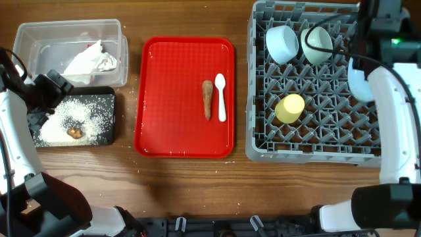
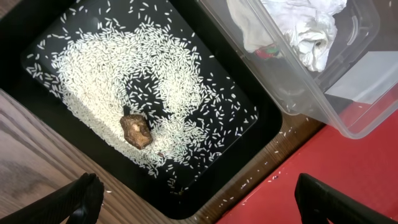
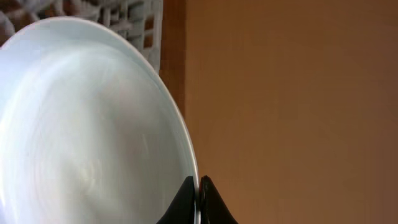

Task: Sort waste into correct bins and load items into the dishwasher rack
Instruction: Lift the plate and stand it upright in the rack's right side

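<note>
The grey rack (image 1: pixel 316 148) at right holds a pale blue bowl (image 1: pixel 281 43), a pale green bowl (image 1: pixel 316 45) and a yellow cup (image 1: pixel 289 108). My right gripper (image 3: pixel 199 186) is shut on the rim of the pale plate (image 3: pixel 87 124), held on edge over the rack's right side (image 1: pixel 360 84). The brown stick (image 1: pixel 207 99) and white spoon (image 1: pixel 220 96) lie on the red tray (image 1: pixel 164 99). The black tray (image 2: pixel 37 25) holds rice grains (image 2: pixel 93 68) and a brown lump (image 2: pixel 136 130). The clear tub (image 2: pixel 348 118) holds tissue (image 2: pixel 305 31) and a bit of wrapper (image 2: pixel 267 52). My left gripper (image 2: pixel 199 202) is open above the black tray's corner.
Loose rice grains lie on the wood between the black tray and the red tray (image 2: pixel 273 177). The rack's pegs stand upright around the plate. The table's bare wood shows to the right of the rack in the right wrist view (image 3: pixel 292 112).
</note>
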